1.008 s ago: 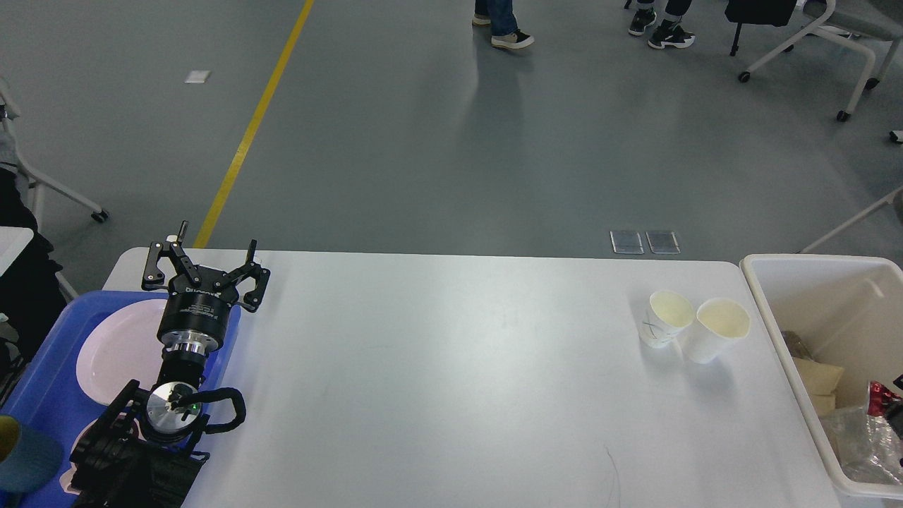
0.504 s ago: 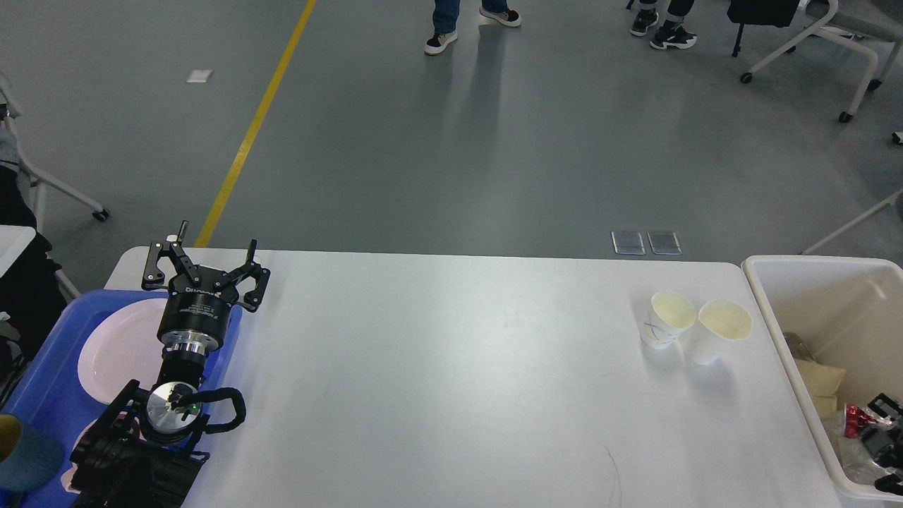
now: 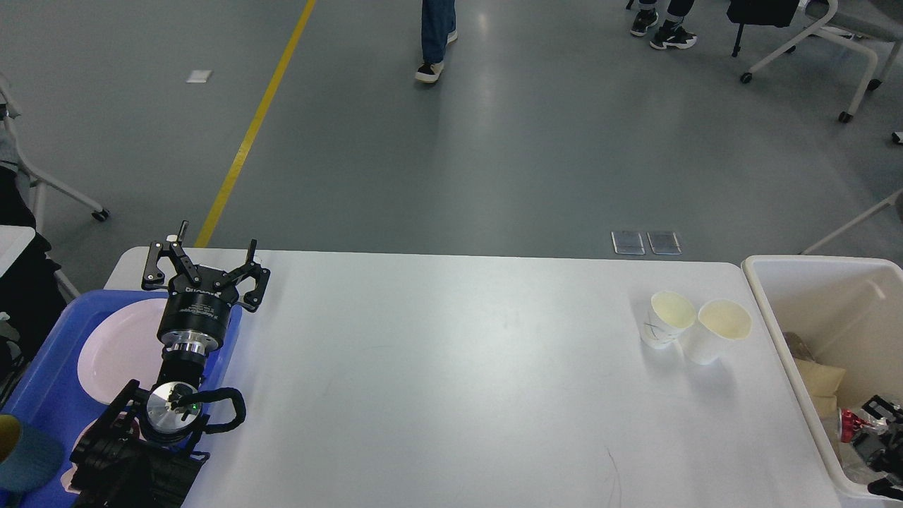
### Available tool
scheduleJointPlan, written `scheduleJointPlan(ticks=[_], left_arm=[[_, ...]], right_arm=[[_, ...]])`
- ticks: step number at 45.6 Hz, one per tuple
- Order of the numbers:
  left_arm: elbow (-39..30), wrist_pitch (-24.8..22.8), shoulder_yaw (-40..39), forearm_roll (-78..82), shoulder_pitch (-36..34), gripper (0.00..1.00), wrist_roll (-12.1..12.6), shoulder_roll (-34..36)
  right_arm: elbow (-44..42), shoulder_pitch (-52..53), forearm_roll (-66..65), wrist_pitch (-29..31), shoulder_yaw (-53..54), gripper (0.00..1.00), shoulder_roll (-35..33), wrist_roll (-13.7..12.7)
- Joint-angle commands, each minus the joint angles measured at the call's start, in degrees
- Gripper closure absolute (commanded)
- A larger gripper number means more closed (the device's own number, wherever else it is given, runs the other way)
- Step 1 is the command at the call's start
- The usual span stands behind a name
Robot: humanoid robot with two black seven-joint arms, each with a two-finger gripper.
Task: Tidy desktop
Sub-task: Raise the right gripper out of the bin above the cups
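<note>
The white desktop (image 3: 451,367) fills the lower part of the head view. Two empty paper cups (image 3: 669,319) (image 3: 721,330) stand touching each other near its right end. My left gripper (image 3: 216,243) hovers open and empty over the desktop's far left corner, beside the blue tray (image 3: 42,374). My right gripper (image 3: 882,437) shows only as small dark parts low inside the cream-white bin (image 3: 762,296), next to a red wrapper (image 3: 849,424); its fingers cannot be told apart.
On the blue tray lie a white plate (image 3: 116,346) and a teal cup (image 3: 25,458) at the bottom left. The bin holds brown paper and clear plastic waste. A person walks on the grey floor beyond the table; chairs stand far right.
My right gripper came into view inside the bin, and the red wrapper shifted down and left there. The left arm and the cups stayed still. The person in the background walked left.
</note>
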Motion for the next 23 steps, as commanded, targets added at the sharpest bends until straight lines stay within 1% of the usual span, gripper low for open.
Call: scheduleJointPlan(ticks=[1,10,13,15,18,23], left_arm=[[0.00,0.00,0.00,0.00,0.00,0.04,-0.02,0.00],[0.08,0.00,0.00,0.00,0.00,0.04,-0.02,0.00],[0.00,0.00,0.00,0.00,-0.09,0.04,-0.02,0.00],[0.08,0.00,0.00,0.00,0.00,0.04,-0.02,0.00],[0.00,0.00,0.00,0.00,-0.08,0.04,-0.02,0.00],[0.00,0.00,0.00,0.00,-0.09,0.04,-0.02,0.00]], right_arm=[[0.62,-0.02,0.00,-1.30,0.17,0.00,0.08,0.11],[0.97,0.77,0.00,-1.13,0.26,0.00,0.00,0.37],[2.37,1.65,-0.08,-0.52,0.26,0.00,-0.70,0.29],[4.74,3.66,-0.17,0.45,0.09,0.00,-1.49,0.29],[9.48,7.70,-0.79,2.29,-0.09,0.00,-4.74,0.20],[19.50,16.22,-1.40,7.74,-0.97,0.00,-9.66,-0.06]])
